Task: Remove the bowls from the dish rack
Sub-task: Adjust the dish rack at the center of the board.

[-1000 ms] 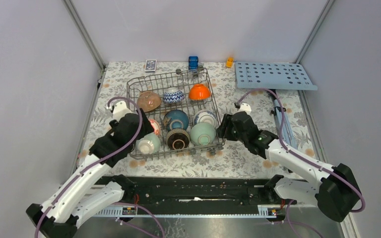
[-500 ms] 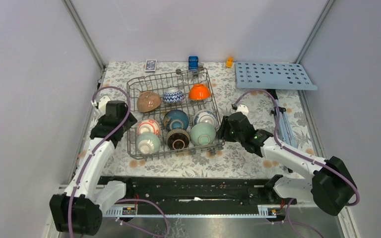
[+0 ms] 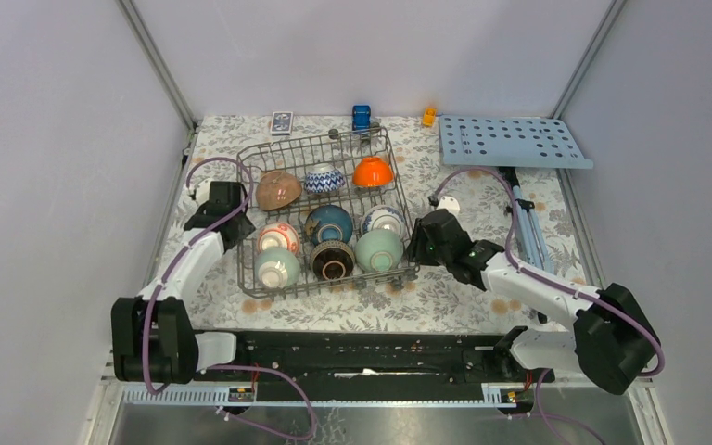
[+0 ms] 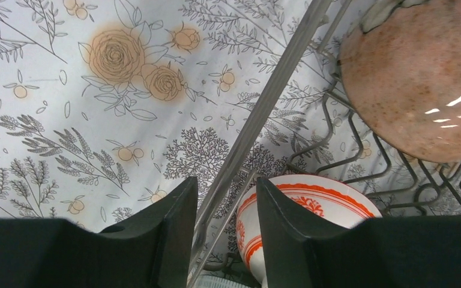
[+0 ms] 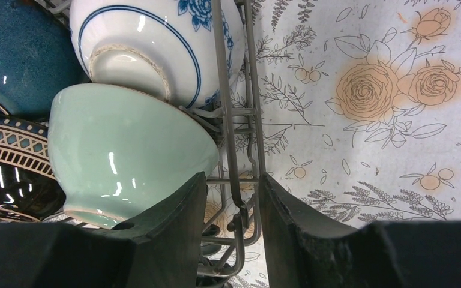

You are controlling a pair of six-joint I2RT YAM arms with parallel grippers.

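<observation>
Presently: dish rack (image 3: 315, 141), mid-desk (image 3: 454, 297), bowls (image 3: 373, 171) all inside. Left tool (image 4: 227, 204) spread astride left rim wire; right tool (image 5: 233, 204) spread astride right wall; neither pinching. Handling, judged: seat wire deep, close evenly, avoid nudging red-and-white bowl (image 4: 303, 204) and pale green bowl (image 5: 126, 150).

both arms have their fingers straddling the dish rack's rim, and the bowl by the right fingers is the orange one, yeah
No: the bowl by the right fingers is the pale green bowl, not orange; the right wrist view shows it.
</observation>
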